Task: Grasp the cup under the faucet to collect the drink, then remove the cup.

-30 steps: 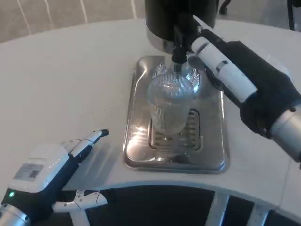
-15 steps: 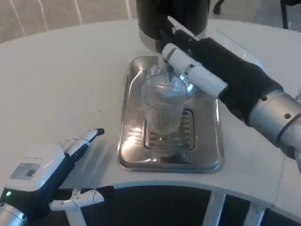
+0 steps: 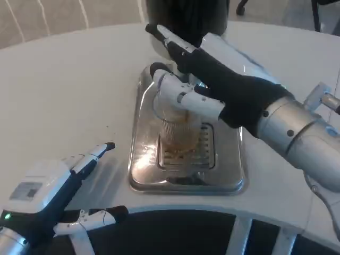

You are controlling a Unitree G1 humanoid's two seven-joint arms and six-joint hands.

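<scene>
— Changed just now? Stays up at the spout of the tall black drink dispenser (image 3: 186,16), above the clear ribbed plastic cup (image 3: 175,133): speaking of the right hand (image 3: 212,85), white-backed over a black palm. A second ago, up at the tap; half a second ago, shifting across it; now turned, still high above the cup.

— Cup itself shifted?

— Hardly. Stands upright on the slotted grate in the middle of the shiny steel drip tray (image 3: 234,175), directly before the dispenser. Slides a little in the picture along with tray and dispenser, so likely a camera shift, not a push. Looks amber in its lower half now, clearer before; probably filled in part, though hard to be sure through the ribs.

— Meaning for the task?

— Suggests pouring under way, with the hand at the tap. Lifting clear of the tray not yet done.

— Pose of that hand?

— Reaches in from the right, silver forearm about level, toward the dispenser. White fingers (image 3: 183,98) are above the cup at the tap; one finger sticks up and back toward the dispenser. Not clamped on the cup; cannot tell whether laid against it or clear of it.

— And the other one?

— Left hand (image 3: 58,186) waits above the round white table (image 3: 64,95), well apart from the tray, fingers stretched out and spread, holding nothing. Barely moved over the last second.
</scene>
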